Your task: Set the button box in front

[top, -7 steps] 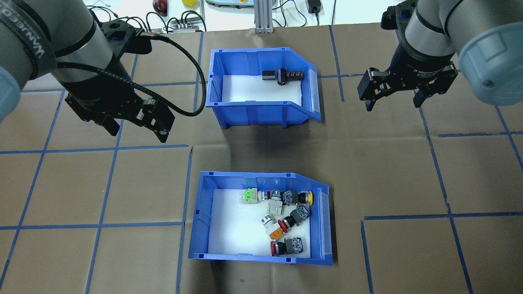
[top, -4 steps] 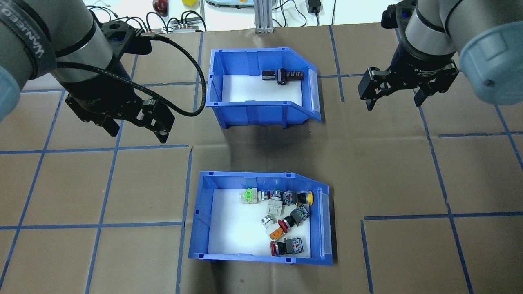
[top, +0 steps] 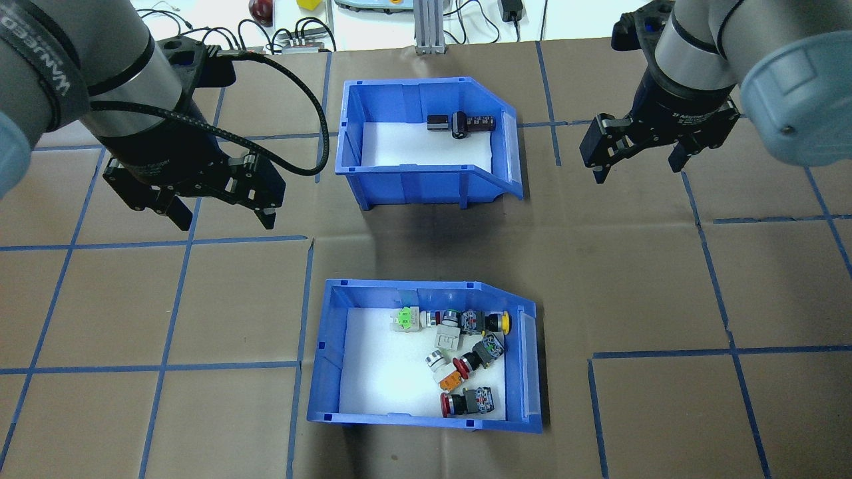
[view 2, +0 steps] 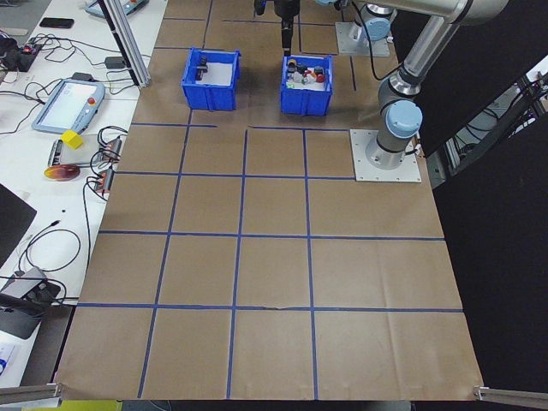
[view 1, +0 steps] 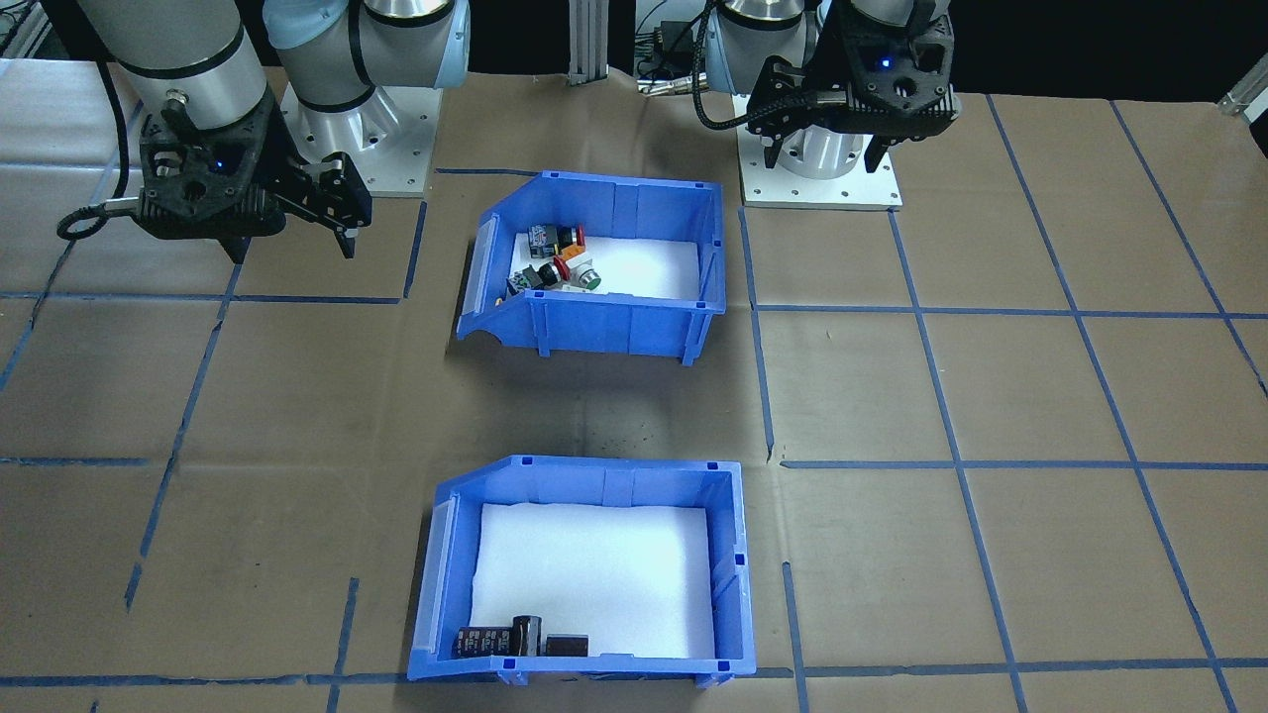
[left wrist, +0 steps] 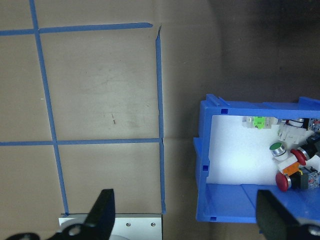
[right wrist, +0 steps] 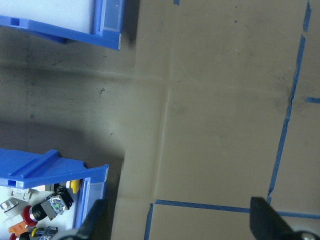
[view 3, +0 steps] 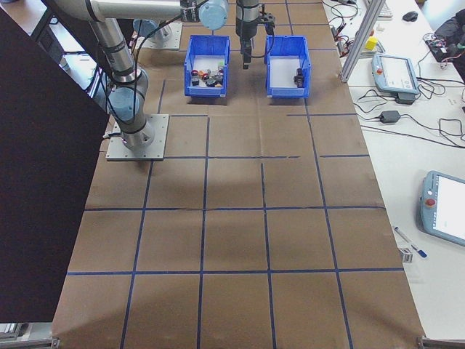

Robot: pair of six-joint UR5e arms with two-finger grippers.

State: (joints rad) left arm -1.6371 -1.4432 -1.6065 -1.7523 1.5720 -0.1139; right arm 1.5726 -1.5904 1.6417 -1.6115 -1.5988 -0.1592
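Overhead exterior shows both the left gripper (top: 223, 216) and right gripper (top: 639, 166) open and empty, so lower them to the blue plastic button box (top: 526, 362) between and below them, then grip its side walls.

Second bin (top: 426, 183): blue plastic, white foam floor, sloped cut-away end, lying between the two sets of jaws.
Dark cylinders (top: 462, 124): brown-black parts lying in that bin, near its sloped end.
Table cover (top: 665, 279): brown paper gridded with blue tape.
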